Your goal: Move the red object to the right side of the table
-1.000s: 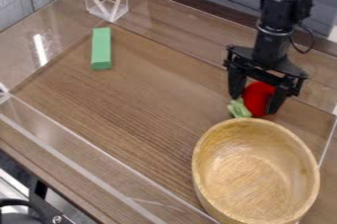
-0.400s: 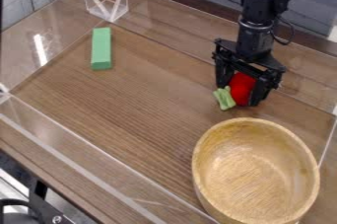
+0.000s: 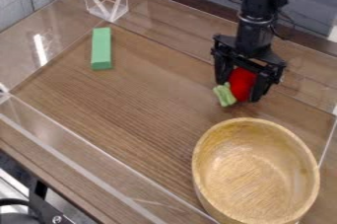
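The red object point(image 3: 242, 83), a small glossy toy fruit with a light green leafy end point(image 3: 226, 95), is held over the brown wood-grain table point(image 3: 132, 110) at the right, just beyond the wooden bowl. My black gripper point(image 3: 246, 88) points straight down over it, gripping it, with one finger on each side of the fruit. The fingers hide part of the red body.
A round light wooden bowl point(image 3: 257, 174) fills the near right corner, close in front of the gripper. A green rectangular block point(image 3: 101, 47) lies at the far left. Clear acrylic walls point(image 3: 105, 6) edge the tabletop.
The gripper has shifted left and away from the bowl, and the red object between its fingers has shifted the same way. The jaws are closed on the fruit.
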